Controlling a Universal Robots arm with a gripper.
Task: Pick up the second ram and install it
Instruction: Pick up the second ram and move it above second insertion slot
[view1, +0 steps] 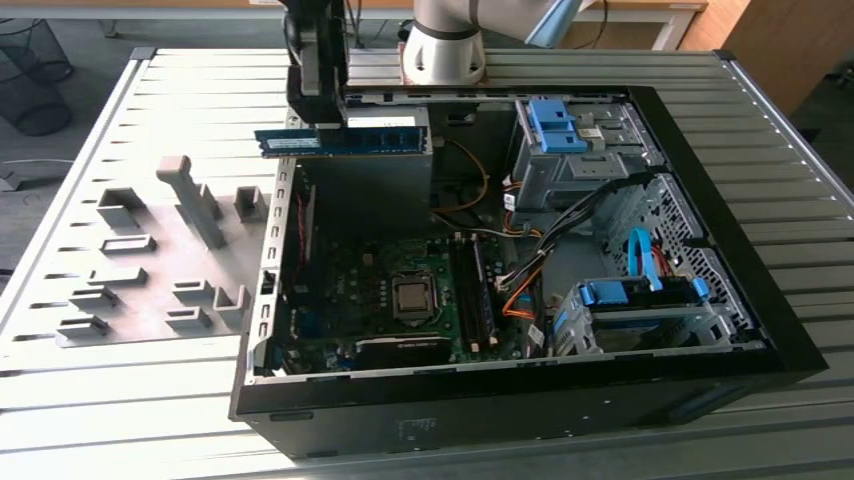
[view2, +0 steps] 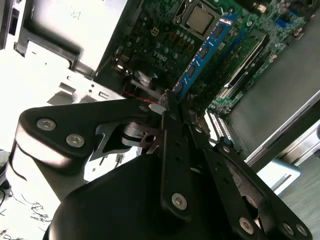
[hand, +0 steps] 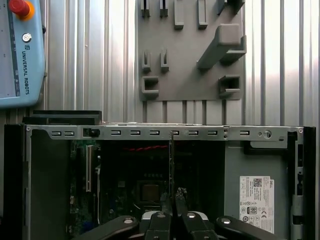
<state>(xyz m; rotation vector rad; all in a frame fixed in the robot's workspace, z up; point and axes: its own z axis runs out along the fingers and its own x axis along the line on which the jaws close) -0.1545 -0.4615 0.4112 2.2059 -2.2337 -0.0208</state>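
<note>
One risk: a skewed insert.
Your pincer (view1: 322, 128) grips the second ram (view1: 380, 141) above the case (view1: 534, 405); any tilt could jam it in the slot (view1: 473, 290).

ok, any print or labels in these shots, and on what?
On the teach pendant: a maker's name in dark capitals.
On the white sticker inside the computer case: codes and fine print, too small to read.
On the second ram in the gripper: pale label, too small to read.

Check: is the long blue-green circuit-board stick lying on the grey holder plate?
No, the long blue-green circuit-board stick hangs clamped in the end effector above the open black computer case.
</note>
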